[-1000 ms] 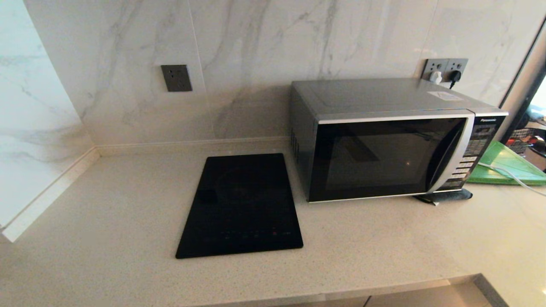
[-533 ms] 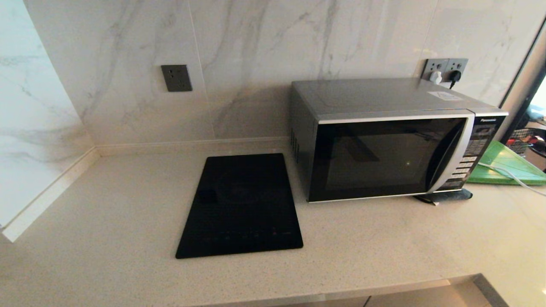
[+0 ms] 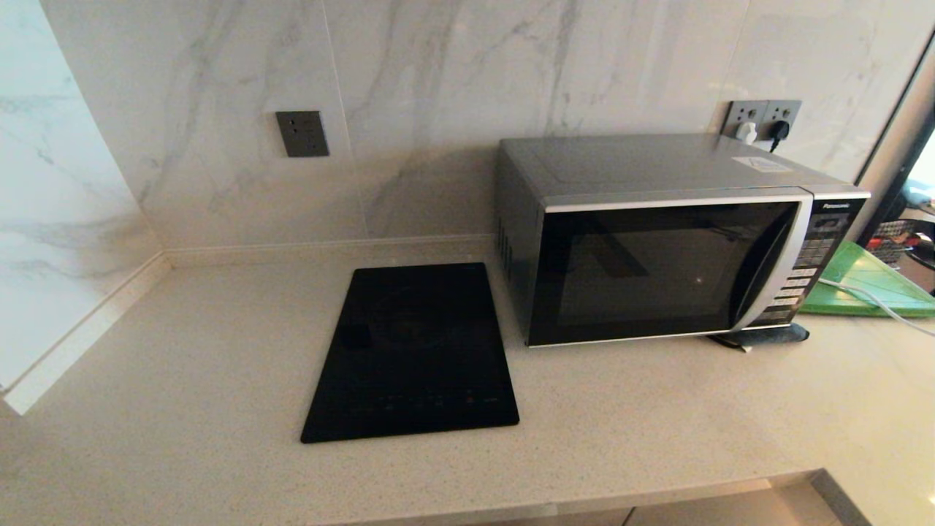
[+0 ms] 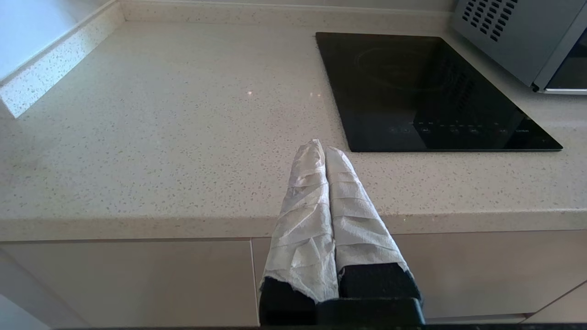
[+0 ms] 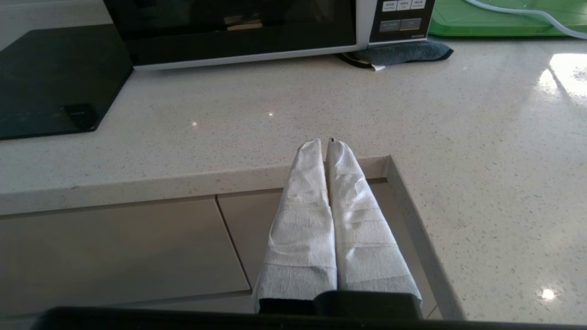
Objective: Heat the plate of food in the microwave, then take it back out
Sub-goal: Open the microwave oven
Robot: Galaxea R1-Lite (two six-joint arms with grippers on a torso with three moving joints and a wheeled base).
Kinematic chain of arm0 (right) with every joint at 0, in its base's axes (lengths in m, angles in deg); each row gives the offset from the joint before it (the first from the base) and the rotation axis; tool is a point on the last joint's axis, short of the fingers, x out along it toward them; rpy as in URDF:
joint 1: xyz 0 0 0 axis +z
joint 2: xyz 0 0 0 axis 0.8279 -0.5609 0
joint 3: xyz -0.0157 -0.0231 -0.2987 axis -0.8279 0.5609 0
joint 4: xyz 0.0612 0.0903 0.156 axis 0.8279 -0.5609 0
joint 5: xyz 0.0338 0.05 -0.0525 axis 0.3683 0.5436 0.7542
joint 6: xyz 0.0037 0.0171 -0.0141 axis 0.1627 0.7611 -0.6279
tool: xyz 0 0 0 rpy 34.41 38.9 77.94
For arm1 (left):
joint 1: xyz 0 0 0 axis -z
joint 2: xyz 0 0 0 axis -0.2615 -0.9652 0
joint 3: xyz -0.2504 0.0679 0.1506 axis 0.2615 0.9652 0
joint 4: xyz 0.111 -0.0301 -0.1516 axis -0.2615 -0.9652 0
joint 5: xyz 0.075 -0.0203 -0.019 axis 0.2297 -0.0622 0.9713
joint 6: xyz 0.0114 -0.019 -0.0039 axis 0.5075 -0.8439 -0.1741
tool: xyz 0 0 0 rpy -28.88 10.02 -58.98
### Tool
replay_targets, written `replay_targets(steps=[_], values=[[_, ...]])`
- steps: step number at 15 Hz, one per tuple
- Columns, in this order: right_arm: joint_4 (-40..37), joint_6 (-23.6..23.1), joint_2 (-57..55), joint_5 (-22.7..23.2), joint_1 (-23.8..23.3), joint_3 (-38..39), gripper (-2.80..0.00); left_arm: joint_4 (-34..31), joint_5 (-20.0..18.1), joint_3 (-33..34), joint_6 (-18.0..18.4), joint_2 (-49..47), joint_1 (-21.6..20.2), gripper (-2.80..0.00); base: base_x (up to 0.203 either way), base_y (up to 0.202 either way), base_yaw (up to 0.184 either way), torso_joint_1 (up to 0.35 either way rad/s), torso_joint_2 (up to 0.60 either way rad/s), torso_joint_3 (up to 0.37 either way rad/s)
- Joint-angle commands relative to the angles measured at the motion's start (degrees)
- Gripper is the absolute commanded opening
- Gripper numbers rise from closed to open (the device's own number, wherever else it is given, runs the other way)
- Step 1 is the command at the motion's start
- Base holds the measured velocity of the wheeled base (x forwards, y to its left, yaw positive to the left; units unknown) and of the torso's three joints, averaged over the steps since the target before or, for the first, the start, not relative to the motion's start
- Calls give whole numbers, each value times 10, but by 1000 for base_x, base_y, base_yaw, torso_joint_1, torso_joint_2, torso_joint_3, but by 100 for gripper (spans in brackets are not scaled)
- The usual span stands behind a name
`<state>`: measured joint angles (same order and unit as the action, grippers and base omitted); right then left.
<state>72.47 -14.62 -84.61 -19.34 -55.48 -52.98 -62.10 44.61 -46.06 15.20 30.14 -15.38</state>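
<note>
both grippers, left (image 4: 324,149) and right (image 5: 324,143), pressed closed (holding nothing) before the door-shut microwave (image 3: 661,241).

From my left wrist cam: left gripper (image 4: 324,147) has its two white-wrapped fingers (image 4: 305,215) pressed together tip to tip, holding nothing. It hangs out in front of the countertop (image 4: 160,137), tips just over the front edge, not touching the surface. Cabinet fronts (image 4: 128,279) sit under the fingers. Ahead of the tips and off to one side lies the black cooktop (image 4: 412,87), flat on the counter, touch controls along its near edge. Past it, at the far corner, I get a slice of the microwave (image 4: 513,32): grey vented side wall and a bit of the door edge. Raised backsplash ledge (image 4: 50,68) runs along the opposite side.
</note>
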Motion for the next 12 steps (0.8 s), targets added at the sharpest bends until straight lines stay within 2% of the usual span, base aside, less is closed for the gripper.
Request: replay_targets(steps=[1,12], values=[[0,0,0,0,-1,1,-280,0,0,0,0,0,0,-280,0,0,0,0,0,0],[0,0,0,0,0,1,-280,0,0,0,0,-1,0,-280,0,0,0,0,0,0]])
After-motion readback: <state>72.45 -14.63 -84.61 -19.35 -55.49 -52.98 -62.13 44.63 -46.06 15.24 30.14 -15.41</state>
